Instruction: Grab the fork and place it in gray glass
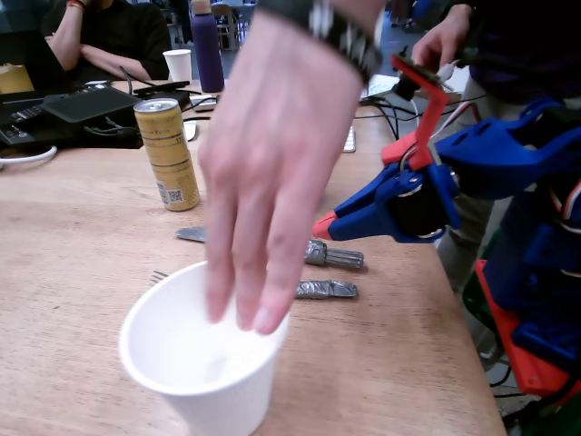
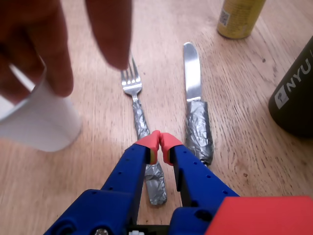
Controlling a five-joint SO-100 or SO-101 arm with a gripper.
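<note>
Two red fingertips pressed together, the end effector point(image 2: 160, 140) hovers empty above the fork point(image 2: 141, 120) handle.

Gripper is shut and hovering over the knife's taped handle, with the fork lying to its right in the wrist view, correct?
No. The gripper is shut, but the wrist view shows it over the fork; the knife lies to its right.

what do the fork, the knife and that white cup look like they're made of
Fork: shiny silver metal, judging by the glare on its tines; handle wrapped in crinkled gray foil-like tape. Knife: the same polished metal blade and a similar wrapped handle. White cup: matte and thin-walled with a rolled rim, probably paper, held by a person's hand.
</note>
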